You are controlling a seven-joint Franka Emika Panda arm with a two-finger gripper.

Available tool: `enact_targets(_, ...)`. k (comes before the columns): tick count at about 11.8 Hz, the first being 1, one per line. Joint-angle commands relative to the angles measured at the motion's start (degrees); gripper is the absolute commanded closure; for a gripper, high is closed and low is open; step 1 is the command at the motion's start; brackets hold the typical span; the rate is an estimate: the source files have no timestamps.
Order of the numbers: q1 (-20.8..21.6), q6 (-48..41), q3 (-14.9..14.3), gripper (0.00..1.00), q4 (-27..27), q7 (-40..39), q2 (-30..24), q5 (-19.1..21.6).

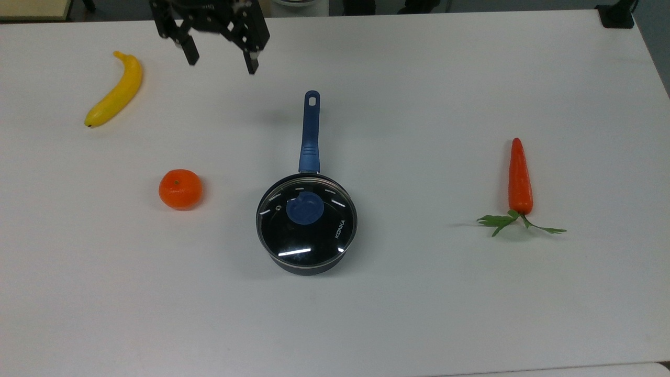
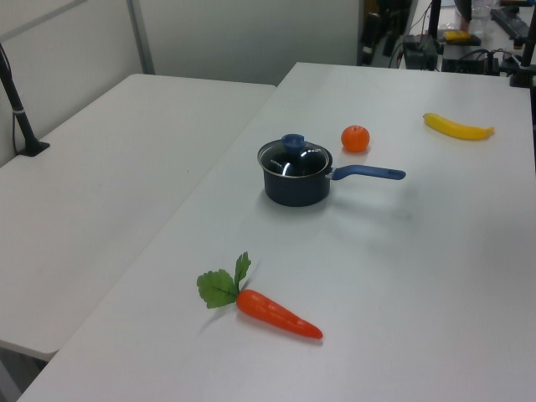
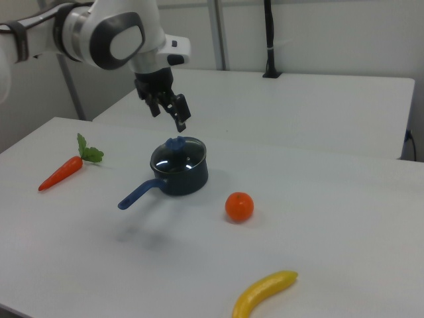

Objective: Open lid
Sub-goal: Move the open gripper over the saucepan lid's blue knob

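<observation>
the lid point(image 1: 306, 220) sat shut on the saucepan point(image 1: 309, 157), its blue knob point(image 1: 304, 208) bare from above. the open gripper point(image 1: 222, 61) hung high over the table point(image 1: 419, 314), well apart from the pan. the orange point(image 1: 180, 189) lay near the pan on the top view's left; the banana point(image 1: 115, 90) and carrot point(image 1: 520, 178) lay well apart.
</observation>
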Motion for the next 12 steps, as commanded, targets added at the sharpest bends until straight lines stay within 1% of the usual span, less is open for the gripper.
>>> enact_targets(1,1.1,4.8,0.0,0.00,5.6,15.0,6.6,1.0)
enact_targets(4,3.2,9.3,0.0,0.00,5.6,32.4,8.2,0.9)
enact_targets(6,5.5,13.4,0.0,0.00,5.6,40.7,10.5,0.7)
enact_targets(7,7.9,15.6,-0.8,0.00,5.6,42.8,12.0,0.2)
enact_targets(8,8.8,18.3,-1.0,0.00,6.0,44.4,13.7,0.1)
enact_targets(9,9.0,19.6,-1.0,0.00,8.0,45.8,16.4,-0.3)
enact_targets(10,10.1,19.5,-1.0,0.00,10.8,46.2,19.2,-1.6)
enact_targets(12,10.6,19.6,-1.0,0.00,13.0,46.2,22.4,-2.4)
